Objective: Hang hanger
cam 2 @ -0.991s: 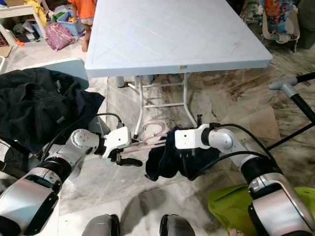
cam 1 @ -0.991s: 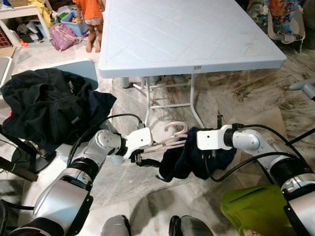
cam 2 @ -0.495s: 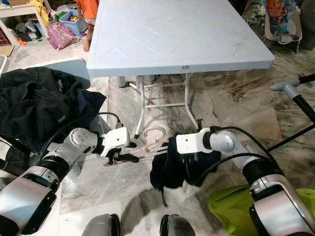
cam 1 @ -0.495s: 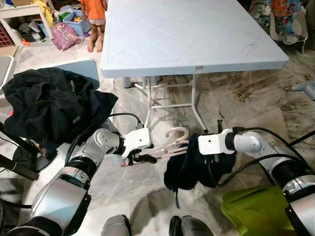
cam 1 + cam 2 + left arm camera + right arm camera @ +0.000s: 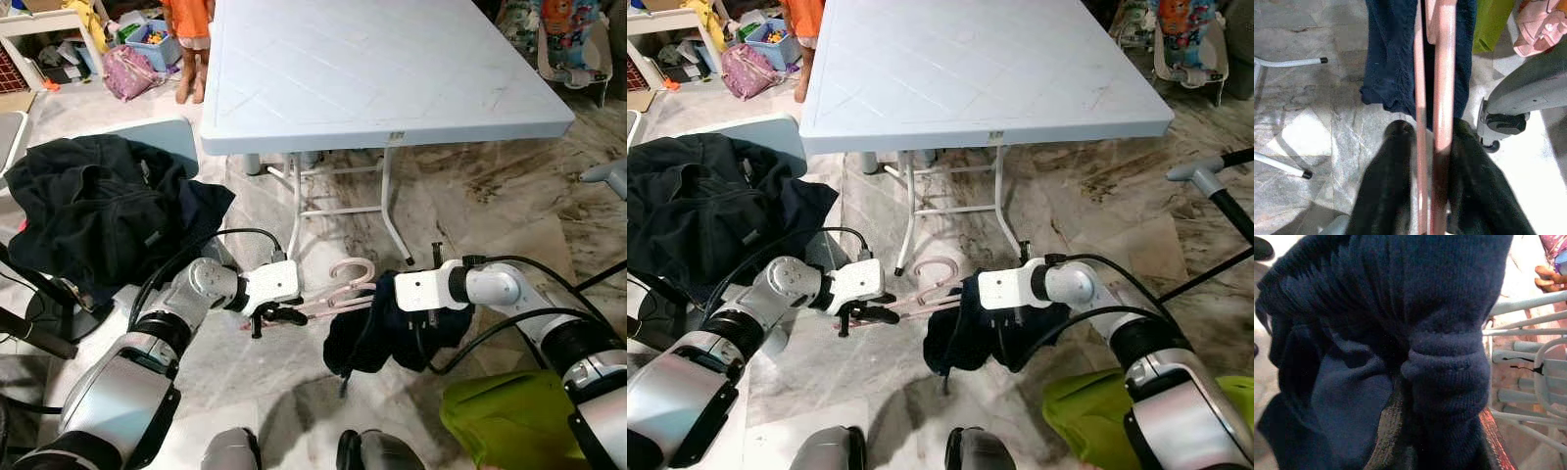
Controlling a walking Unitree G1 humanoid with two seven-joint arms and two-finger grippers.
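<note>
Marble floor [image 5: 470, 196] below: left claw [image 5: 1425, 147] pinches pink hanger [image 5: 1442, 73]; sweater [image 5: 1400, 333] smothers right wrist view.

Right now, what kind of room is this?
Likely a lived-in home room: marble-look floor, white folding table, dark clothes heaped on a chair, toys and a bin in the far corner.

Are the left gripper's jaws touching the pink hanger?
Touching. The left wrist view shows the left gripper with both jaws pressed against the pink hanger bars.
</note>
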